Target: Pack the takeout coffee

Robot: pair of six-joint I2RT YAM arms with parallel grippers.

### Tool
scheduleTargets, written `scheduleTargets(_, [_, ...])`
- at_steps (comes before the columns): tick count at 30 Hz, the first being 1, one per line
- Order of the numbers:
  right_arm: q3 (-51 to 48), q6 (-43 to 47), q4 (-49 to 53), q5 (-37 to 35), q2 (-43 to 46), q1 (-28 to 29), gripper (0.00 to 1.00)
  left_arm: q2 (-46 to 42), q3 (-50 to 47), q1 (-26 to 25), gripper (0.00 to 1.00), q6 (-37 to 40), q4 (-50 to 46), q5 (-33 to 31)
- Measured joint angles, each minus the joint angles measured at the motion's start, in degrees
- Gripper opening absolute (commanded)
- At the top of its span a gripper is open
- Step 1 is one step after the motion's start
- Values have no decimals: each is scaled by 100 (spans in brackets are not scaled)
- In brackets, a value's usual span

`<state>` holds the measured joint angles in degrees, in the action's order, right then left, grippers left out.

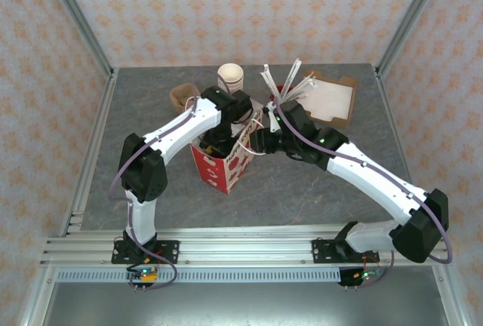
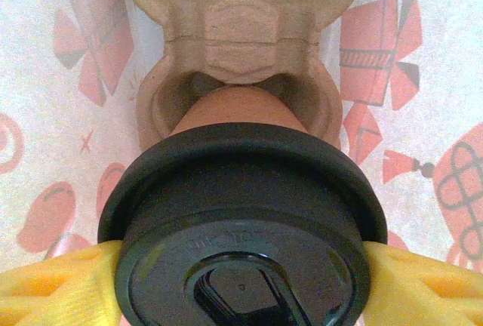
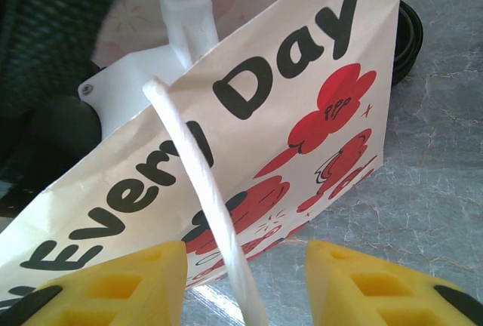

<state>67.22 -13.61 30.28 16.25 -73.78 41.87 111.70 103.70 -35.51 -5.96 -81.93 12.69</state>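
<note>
The takeout coffee, a tan cup under a round black lid, sits low inside the red-and-white bag. Its base rests in a pocket of a brown pulp carrier. My left gripper reaches down into the bag and is opening around the lid, with a yellow finger on each side. My right gripper is open beside the bag's printed outer wall. The bag's white twisted handle runs loose between its fingers.
A stack of lidless cream cups and a brown pulp piece stand behind the bag. White stirrers and a cardboard tray with paper lie at the back right. Loose black lids sit behind the bag.
</note>
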Motion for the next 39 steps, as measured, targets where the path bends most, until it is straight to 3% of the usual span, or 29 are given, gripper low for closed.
scheduleTargets(14, [20, 22, 42, 0, -2, 0, 46, -334, 72, 0, 88, -13, -7, -2])
scheduleTargets(27, [256, 39, 105, -221, -90, 0, 61, -774, 254, 0, 91, -17, 57, 0])
scheduleTargets(39, [446, 31, 188, -297, -162, 0, 57, -1008, 107, -2, 89, -15, 221, 46])
